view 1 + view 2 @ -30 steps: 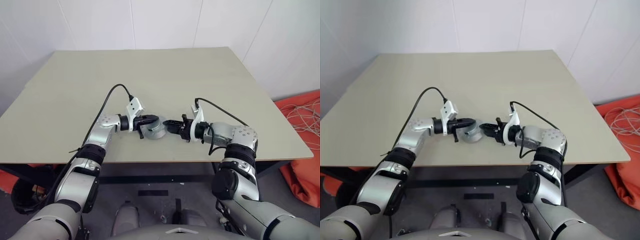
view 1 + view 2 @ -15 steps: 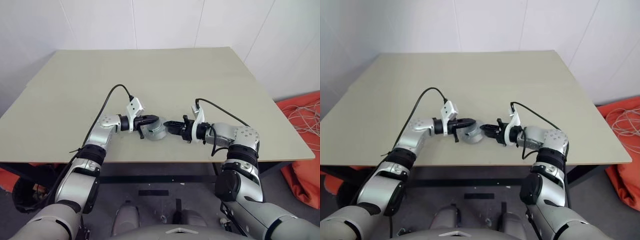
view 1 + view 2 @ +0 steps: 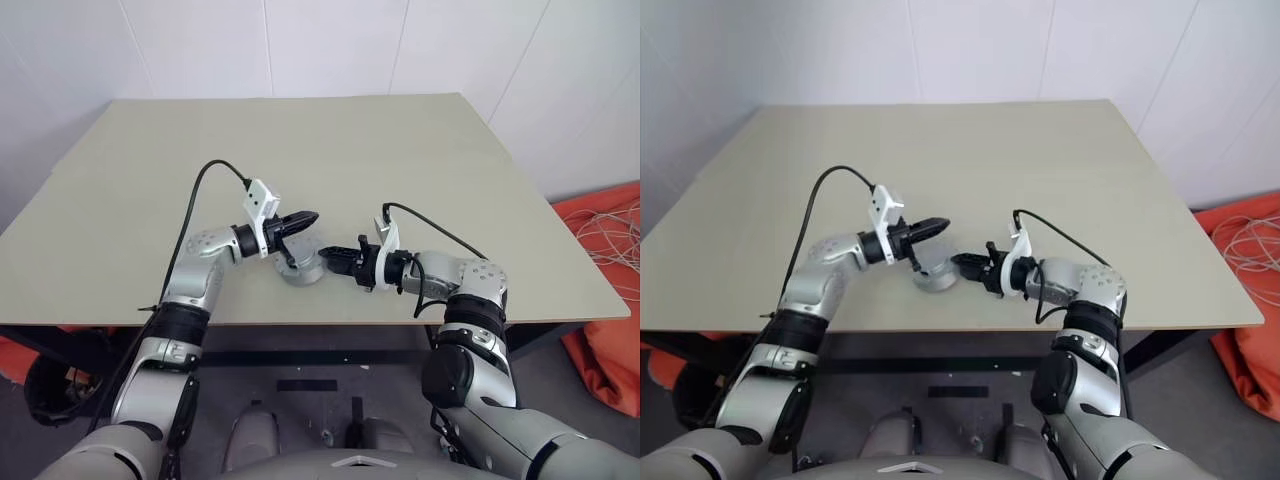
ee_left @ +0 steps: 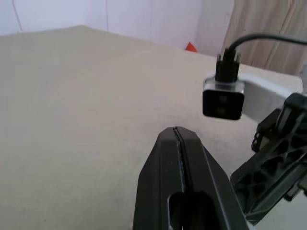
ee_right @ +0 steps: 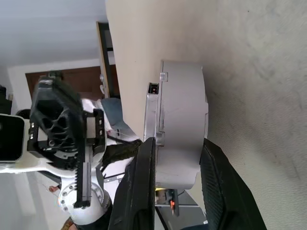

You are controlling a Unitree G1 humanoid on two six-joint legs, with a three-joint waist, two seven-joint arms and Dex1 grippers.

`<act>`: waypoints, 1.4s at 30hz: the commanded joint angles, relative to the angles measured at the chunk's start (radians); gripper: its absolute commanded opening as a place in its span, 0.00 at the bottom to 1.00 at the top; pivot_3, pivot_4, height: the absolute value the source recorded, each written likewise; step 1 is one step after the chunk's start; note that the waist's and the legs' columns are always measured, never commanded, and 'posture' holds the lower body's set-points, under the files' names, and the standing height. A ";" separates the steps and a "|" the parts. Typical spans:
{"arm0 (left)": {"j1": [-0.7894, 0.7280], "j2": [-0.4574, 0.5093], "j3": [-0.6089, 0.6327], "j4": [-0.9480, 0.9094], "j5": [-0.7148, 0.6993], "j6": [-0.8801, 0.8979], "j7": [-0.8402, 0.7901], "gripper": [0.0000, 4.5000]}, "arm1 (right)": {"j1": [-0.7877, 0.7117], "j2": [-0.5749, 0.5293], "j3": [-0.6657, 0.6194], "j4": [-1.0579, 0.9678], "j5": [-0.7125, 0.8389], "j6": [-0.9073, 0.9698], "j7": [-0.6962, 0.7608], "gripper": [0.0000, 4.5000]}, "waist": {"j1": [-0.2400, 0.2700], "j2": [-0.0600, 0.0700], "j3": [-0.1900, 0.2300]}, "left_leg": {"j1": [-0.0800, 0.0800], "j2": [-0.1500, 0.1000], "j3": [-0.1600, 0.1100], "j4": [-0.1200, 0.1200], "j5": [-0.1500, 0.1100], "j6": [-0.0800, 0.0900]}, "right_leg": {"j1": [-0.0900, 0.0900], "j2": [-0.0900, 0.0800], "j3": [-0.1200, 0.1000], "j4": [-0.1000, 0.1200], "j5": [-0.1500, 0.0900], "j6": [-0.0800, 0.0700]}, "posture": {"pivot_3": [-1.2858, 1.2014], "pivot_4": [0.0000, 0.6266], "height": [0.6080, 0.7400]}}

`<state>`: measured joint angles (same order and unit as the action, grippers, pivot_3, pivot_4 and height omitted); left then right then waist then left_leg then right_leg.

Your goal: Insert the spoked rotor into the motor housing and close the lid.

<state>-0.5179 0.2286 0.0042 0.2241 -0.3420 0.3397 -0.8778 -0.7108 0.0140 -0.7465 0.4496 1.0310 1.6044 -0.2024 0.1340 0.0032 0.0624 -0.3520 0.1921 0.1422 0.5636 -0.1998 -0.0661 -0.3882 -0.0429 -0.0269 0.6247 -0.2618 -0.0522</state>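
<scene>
The motor housing (image 3: 302, 268) is a grey round drum standing on the table (image 3: 330, 150) near its front edge. A thin metal lid (image 5: 154, 120) lies on top of its thick grey body (image 5: 182, 120). The spoked rotor is hidden. My right gripper (image 3: 335, 256) reaches in from the right and is shut on the drum, one finger on each side of it (image 5: 178, 143). Up and to the left, my left gripper (image 3: 308, 216) hovers clear above the drum, pointing level, with its fingers pressed together on nothing (image 4: 175, 132).
The table's front edge (image 3: 330, 322) runs just behind the drum on my side. An orange sheet with white cables (image 3: 605, 240) lies on the floor to the right. The right arm's wrist camera (image 4: 223, 98) sits close ahead of my left gripper.
My left gripper has lifted off the top of the drum and now points level above it. The right gripper and the drum have shifted slightly to the left.
</scene>
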 commanded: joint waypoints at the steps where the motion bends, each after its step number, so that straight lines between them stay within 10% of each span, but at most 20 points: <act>1: 0.085 -0.009 0.114 -0.246 -0.198 0.238 0.118 0.00 | -0.015 0.006 -0.038 -0.056 0.028 0.009 0.002 0.24 | -0.004 0.000 0.000 | 0.000 0.000 0.000 0.000 0.000 0.000 | 0.000 0.000 0.000 0.000 0.000 0.000 | 0.52 0.00 1.00; 7: 0.324 -0.045 0.279 -0.491 -0.556 0.585 0.322 0.12 | -0.046 0.017 -0.072 -0.061 0.028 0.001 0.001 0.24 | -0.011 0.000 0.000 | 0.000 -0.001 0.000 0.001 0.000 0.000 | 0.000 0.000 0.000 0.000 0.000 0.000 | 0.52 0.00 1.00; 19: 0.625 -0.198 0.410 -0.519 -1.099 0.663 0.685 0.96 | -0.140 0.075 -0.105 -0.078 0.057 0.008 -0.013 0.24 | -0.010 0.000 0.000 | 0.001 -0.001 -0.002 0.006 0.000 0.000 | 0.003 0.003 0.002 -0.001 0.001 0.003 | 0.52 0.00 1.00; 42: 0.467 -0.263 0.337 -0.333 -1.284 0.503 0.732 1.00 | -0.145 0.119 -0.053 -0.142 0.307 0.010 -0.198 0.24 | -0.010 -0.001 0.000 | 0.001 -0.002 -0.002 0.009 0.000 0.000 | 0.005 0.003 0.004 -0.001 0.005 0.009 | 0.52 0.00 1.00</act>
<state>-0.0243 -0.0314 0.3492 -0.0977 -1.5866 0.8468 -0.1293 -0.8324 0.1103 -0.8113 0.3641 1.2426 1.6059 -0.3972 0.1239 0.0025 0.0624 -0.3509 0.1906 0.1398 0.5731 -0.1998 -0.0664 -0.3836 -0.0404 -0.0228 0.6237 -0.2569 -0.0433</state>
